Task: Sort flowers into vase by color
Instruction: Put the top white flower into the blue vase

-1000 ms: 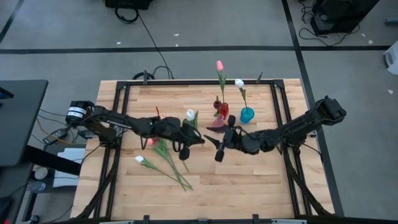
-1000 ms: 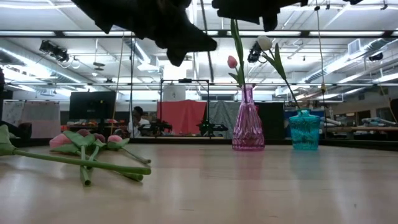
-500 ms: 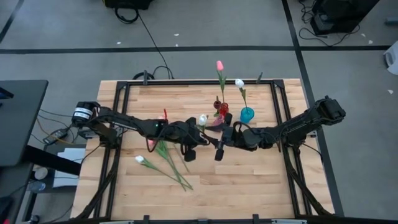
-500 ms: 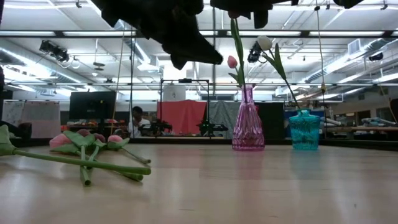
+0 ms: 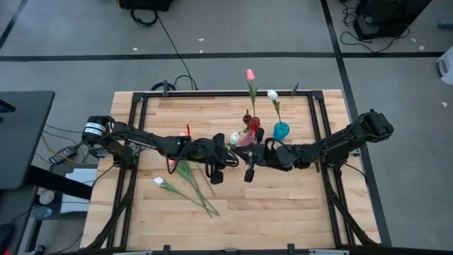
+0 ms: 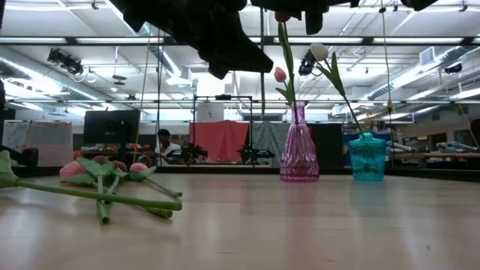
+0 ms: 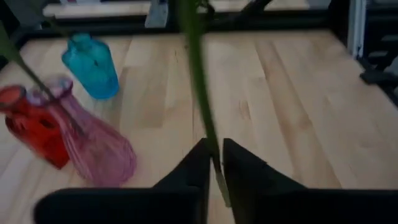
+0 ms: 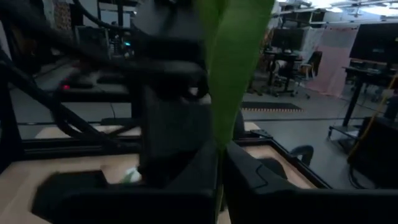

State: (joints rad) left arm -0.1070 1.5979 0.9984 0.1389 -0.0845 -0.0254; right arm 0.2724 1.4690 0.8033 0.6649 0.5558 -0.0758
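Note:
A white flower point(image 5: 233, 137) is held in the air over the table's middle, between my two grippers. My left gripper point(image 7: 214, 146) comes from the table's left and is opening around its green stem point(image 7: 200, 74). My right gripper point(image 8: 217, 152) comes from the right and is shut on the same flower below a broad leaf point(image 8: 236, 62). Just beyond stand a pink vase point(image 6: 298, 146) with a dark red flower point(image 5: 250, 74), a red vase point(image 5: 253, 125) with a pink flower and a teal vase point(image 6: 367, 157) with a white flower point(image 5: 272, 94). My left gripper has the thin stem point(image 7: 213, 157) between its two fingers, near their free ends. The fingers lie across the stem, which runs on away from them, clear of the table. My right gripper pinches the stem just under the leaf point(image 8: 217, 167) between its two fingers. The flower is lifted clear of the table; its far part is hidden by the leaf and by the left arm.
Several more flowers point(image 5: 185, 180) lie flat on the table's left half, pink and white heads point(image 6: 97, 169) toward the left edge. The three vases crowd the far middle. Bare wood point(image 5: 283, 198) shows on the near right. A person sits in the room beyond.
My left gripper has held the white flower beside the vases while my right gripper shut on it. The flower's head has stayed clear of the table.

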